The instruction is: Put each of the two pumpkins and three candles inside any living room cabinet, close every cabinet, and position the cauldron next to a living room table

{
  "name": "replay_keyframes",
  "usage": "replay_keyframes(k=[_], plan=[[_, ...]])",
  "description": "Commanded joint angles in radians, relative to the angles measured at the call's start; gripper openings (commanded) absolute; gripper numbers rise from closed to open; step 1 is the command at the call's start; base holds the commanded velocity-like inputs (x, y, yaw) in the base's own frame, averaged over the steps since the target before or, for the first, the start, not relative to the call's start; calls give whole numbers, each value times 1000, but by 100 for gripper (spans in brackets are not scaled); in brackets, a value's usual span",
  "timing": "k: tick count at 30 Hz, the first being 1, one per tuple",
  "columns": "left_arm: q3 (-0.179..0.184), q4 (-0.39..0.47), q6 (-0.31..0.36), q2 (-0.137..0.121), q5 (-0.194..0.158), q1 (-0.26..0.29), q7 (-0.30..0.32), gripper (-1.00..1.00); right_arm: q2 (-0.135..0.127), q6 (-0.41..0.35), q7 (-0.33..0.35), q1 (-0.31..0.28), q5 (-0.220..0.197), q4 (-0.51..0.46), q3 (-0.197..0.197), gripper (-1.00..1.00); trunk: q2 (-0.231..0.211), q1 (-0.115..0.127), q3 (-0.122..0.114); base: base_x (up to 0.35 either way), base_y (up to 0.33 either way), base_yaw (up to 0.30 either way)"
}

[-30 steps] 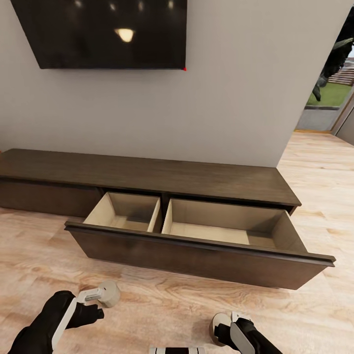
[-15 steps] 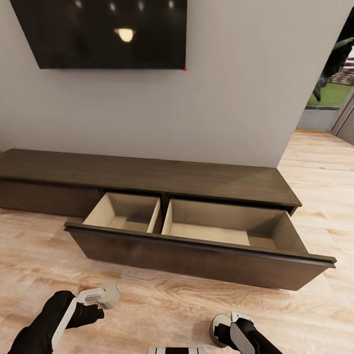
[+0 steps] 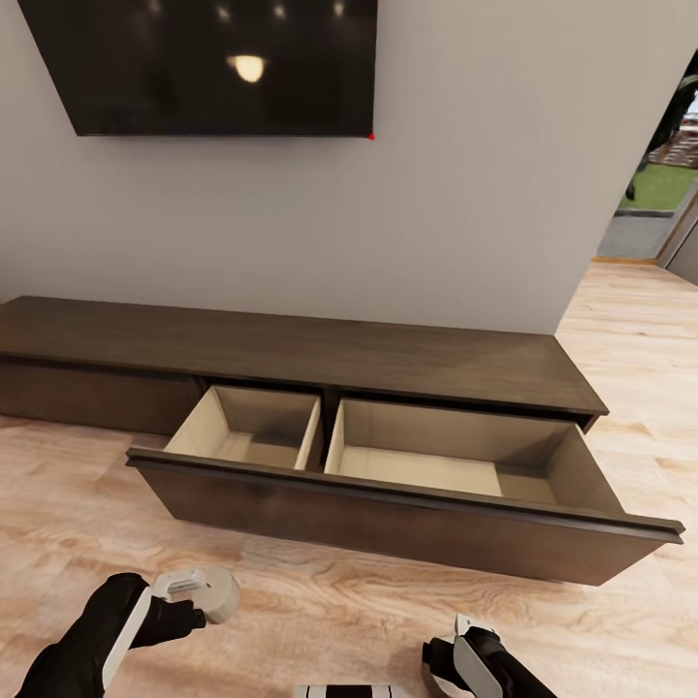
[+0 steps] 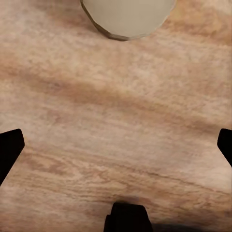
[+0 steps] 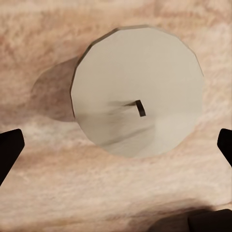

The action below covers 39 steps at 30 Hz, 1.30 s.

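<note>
While my right gripper's (image 5: pixel 116 145) fingers are standing apart above a candle (image 5: pixel 137 96), I'm judging it light, rigid, best pinched across its round sides.

We look straight down on a candle (image 5: pixel 137 104), its flat pale top with a short dark wick, standing on the wooden floor (image 5: pixel 58 193), our dark fingertips (image 5: pixel 9 150) spread wide apart.

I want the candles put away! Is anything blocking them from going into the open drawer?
Nothing visible blocks the way. The cabinet has its drawer pulled out and looking empty. One candle is by the left gripper, another candle lies under the right gripper, with bare floor between them and the drawer.
</note>
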State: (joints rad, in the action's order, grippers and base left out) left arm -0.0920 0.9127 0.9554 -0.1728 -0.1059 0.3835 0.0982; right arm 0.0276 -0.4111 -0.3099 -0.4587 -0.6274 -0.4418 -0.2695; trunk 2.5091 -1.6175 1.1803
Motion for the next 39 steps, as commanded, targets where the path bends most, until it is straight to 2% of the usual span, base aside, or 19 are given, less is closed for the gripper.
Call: replay_keyframes(k=[1,6,20,26,33,36,39], plan=[[0,0,0,0,0,0,0,100,0,0,0,0,0,0,0,100,0,0,0,7,4,0],[0,0,0,0,0,0,0,100,0,0,0,0,0,0,0,100,0,0,0,3,2,0],[0,20,2,1,0,0,0,100,0,10,0,0,0,0,1,100,2,-5,39,0,0,0],[-2,69,64,-2,-1,0,0,100,0,35,1,0,0,0,0,100,2,-5,39,0,0,0],[-88,115,90,-9,0,0,19,100,0,38,2,0,0,0,0,100,2,-5,39,0,0,0],[-106,137,92,-23,0,1,45,100,0,39,2,0,0,0,0,100,2,-5,39,0,0,0],[-115,166,92,-53,-1,1,90,100,0,42,2,0,0,0,0,100,2,-5,39,0,0,0]])
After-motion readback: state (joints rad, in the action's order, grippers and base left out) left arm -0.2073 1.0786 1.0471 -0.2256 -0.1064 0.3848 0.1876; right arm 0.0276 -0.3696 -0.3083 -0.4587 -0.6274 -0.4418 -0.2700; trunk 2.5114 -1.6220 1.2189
